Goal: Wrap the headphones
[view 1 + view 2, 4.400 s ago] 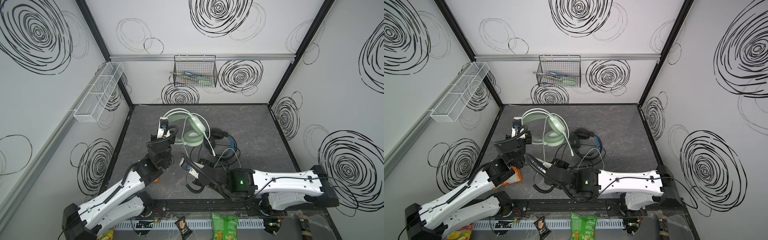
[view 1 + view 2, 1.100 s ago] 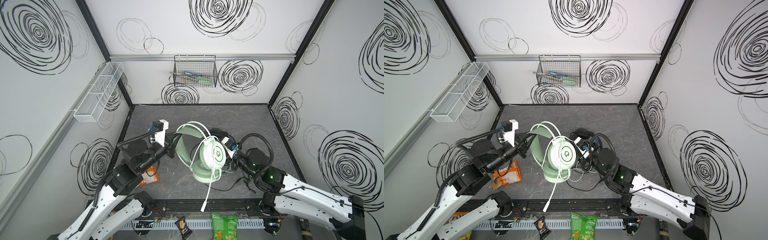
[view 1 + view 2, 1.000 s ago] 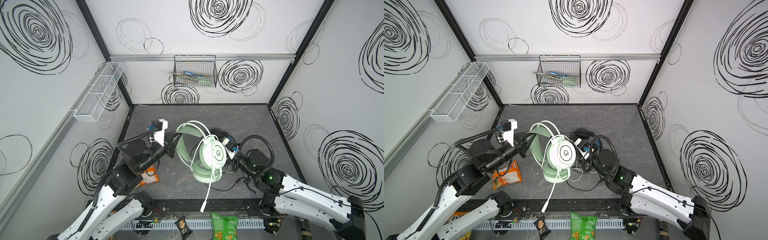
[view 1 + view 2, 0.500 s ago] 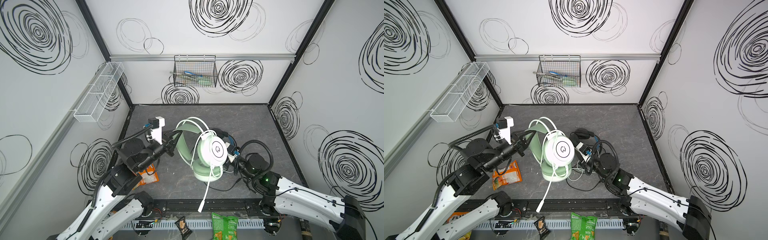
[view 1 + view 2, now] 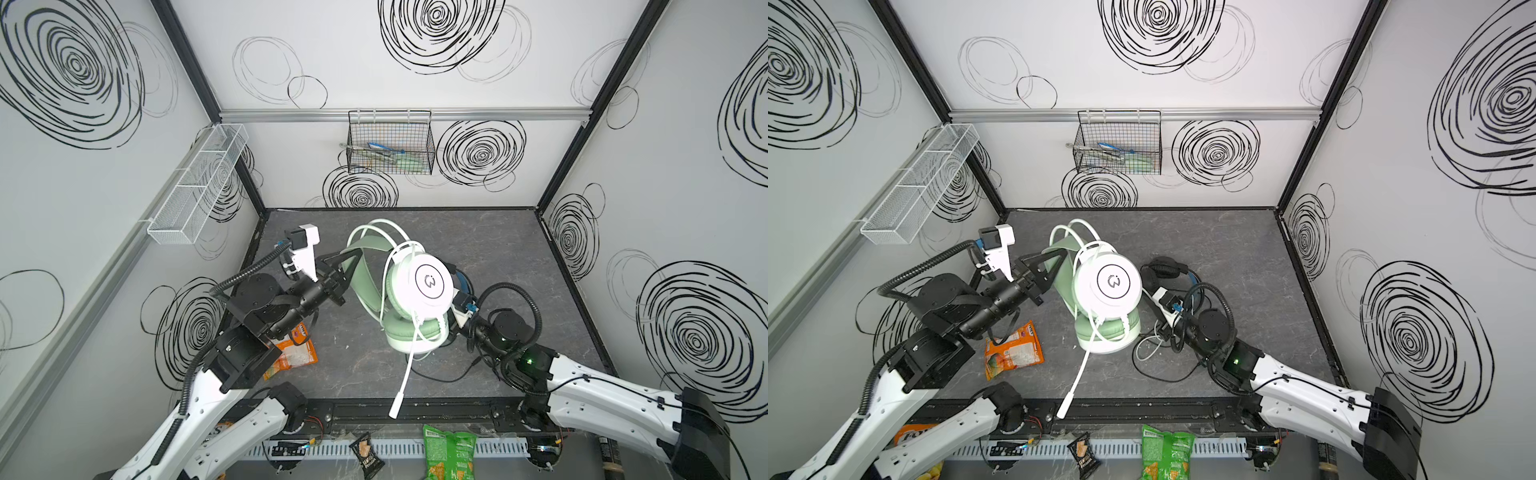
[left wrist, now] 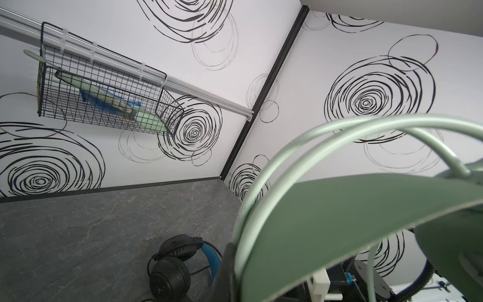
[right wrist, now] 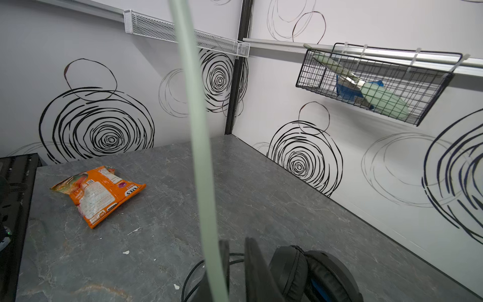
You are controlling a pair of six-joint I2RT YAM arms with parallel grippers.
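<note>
The mint-green headphones (image 5: 430,282) (image 5: 1113,282) hang above the table. My left gripper (image 5: 347,266) (image 5: 1052,266) (image 6: 235,274) is shut on their green headband (image 6: 339,222). Their white cable is looped round the upper earcup, and the mic boom (image 5: 405,374) (image 5: 1075,374) dangles toward the front edge. The black headphones (image 5: 1163,266) (image 6: 172,272) (image 7: 313,274) lie on the table behind them. My right gripper (image 5: 1160,330) (image 7: 236,264) sits low beside the lower earcup, its jaws a thin gap apart with nothing between them. A pale cable (image 7: 198,130) crosses in front of one finger.
An orange snack bag (image 5: 291,353) (image 5: 1013,349) (image 7: 96,196) lies at the front left. A black cable (image 5: 1163,374) loops over the table by the right arm. A wire basket (image 5: 390,145) hangs on the back wall and a white mesh shelf (image 5: 199,187) on the left wall.
The green headphones, on the table four seconds ago, now hang in my left gripper and moved right and toward the front. My right gripper moved in under them and its jaws narrowed.
</note>
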